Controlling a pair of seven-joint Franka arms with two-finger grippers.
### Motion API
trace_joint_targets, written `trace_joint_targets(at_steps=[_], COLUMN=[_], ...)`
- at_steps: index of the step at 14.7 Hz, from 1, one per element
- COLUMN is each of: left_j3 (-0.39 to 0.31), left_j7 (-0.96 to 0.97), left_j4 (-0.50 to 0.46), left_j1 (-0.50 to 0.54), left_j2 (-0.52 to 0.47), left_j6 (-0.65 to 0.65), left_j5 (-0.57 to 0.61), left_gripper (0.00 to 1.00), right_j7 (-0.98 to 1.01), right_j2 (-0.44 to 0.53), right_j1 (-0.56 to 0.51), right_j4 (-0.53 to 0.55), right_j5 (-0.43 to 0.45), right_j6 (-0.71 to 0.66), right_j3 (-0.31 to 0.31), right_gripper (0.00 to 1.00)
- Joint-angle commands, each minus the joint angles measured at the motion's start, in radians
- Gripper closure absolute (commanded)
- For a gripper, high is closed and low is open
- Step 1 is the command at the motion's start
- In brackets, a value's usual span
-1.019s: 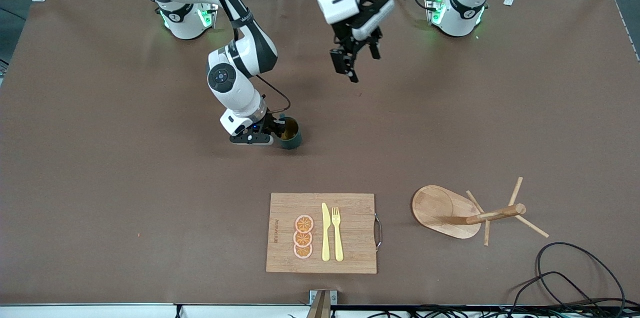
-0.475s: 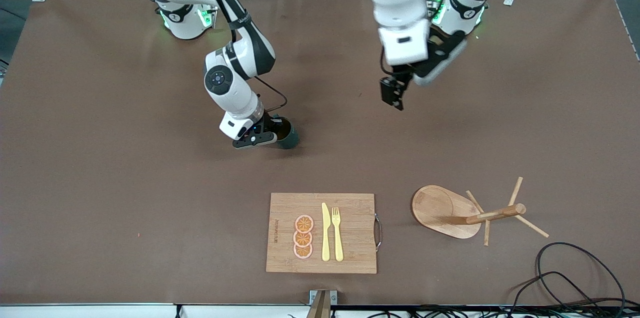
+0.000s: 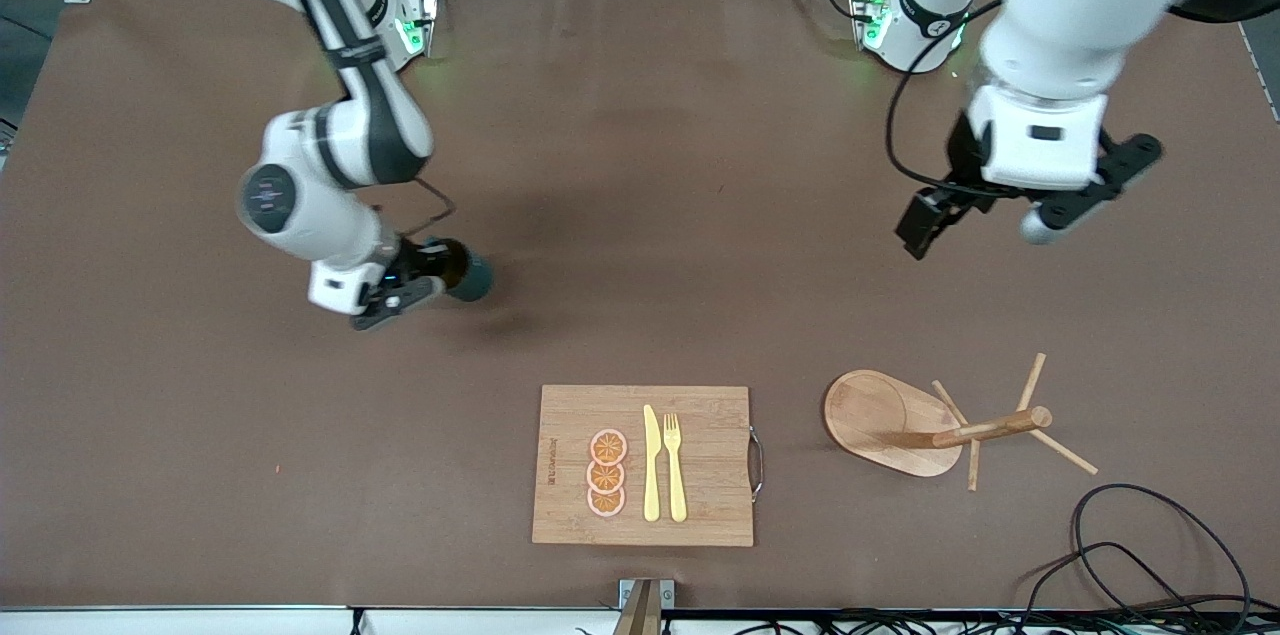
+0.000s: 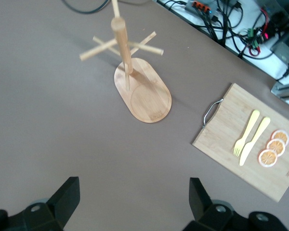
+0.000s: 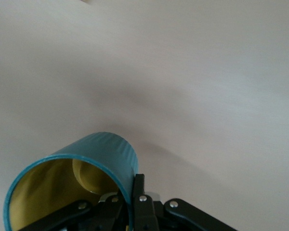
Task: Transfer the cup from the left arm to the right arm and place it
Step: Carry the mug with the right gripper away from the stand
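— Both arms have swung apart since a moment ago: the right gripper [image 3: 432, 267] has carried the cup [image 3: 467, 277] toward the right arm's end of the counter [image 3: 640, 215], and the left gripper [image 3: 925, 223] has pulled away toward the left arm's end.

— Where is the cup now?

— Held up over bare counter, tipped on its side. The right gripper's jaws are clamped on its rim, one finger [image 5: 137, 195] outside the teal wall and the other in the yellow hollow.

— What sits in the middle?

— The cutting board [image 3: 700, 505], nearer the front camera than the cup, carries three orange slices [image 3: 606, 474], a yellow knife [image 3: 651, 465] and a yellow fork [image 3: 675, 468].

— And toward the left arm's end?

— The wooden mug tree [image 3: 905, 420] stands beside the board. The left gripper hangs above the counter, jaws spread wide and empty.
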State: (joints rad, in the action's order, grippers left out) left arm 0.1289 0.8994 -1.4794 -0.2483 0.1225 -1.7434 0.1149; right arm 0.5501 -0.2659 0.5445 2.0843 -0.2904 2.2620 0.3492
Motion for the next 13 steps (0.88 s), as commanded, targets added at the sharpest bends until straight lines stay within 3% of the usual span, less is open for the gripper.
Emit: trace_joint_targets(at_steps=[1,3,6,8,13], left_j3=[0.015,0.009,0.003,0.003,-0.003], left_j7=[-0.214,-0.392,-0.606,-0.628,-0.722], left_j4=[0.018,0.011,0.007,-0.016,-0.105], left_j1=[0.082,0.148,0.201,0.202,0.190], left_j2=[-0.001,-0.035,-0.069,-0.092,-0.167], left_j6=[0.048,0.068,0.169,0.238,0.239], left_j5=[-0.069,-0.142,-0.141,-0.132,-0.113], left_gripper=[0.00,0.00,0.00,0.00,0.00], right_j7=[0.289,0.501,0.745,0.882,1.058], right_j2=[0.030,0.022,-0.004,-0.032,-0.091], right_j1=[-0.052,-0.127,-0.228,-0.267,-0.282], right_j4=[0.022,0.014,-0.006,-0.006,0.008], right_j5=[0.071,0.073,0.077,0.077,0.076], right_j6=[-0.016,-0.009,0.014,0.063,0.111], right_j3=[0.089,0.108,0.108,0.106,0.094], right_gripper=[1.00,1.00,0.99,0.99,0.98])
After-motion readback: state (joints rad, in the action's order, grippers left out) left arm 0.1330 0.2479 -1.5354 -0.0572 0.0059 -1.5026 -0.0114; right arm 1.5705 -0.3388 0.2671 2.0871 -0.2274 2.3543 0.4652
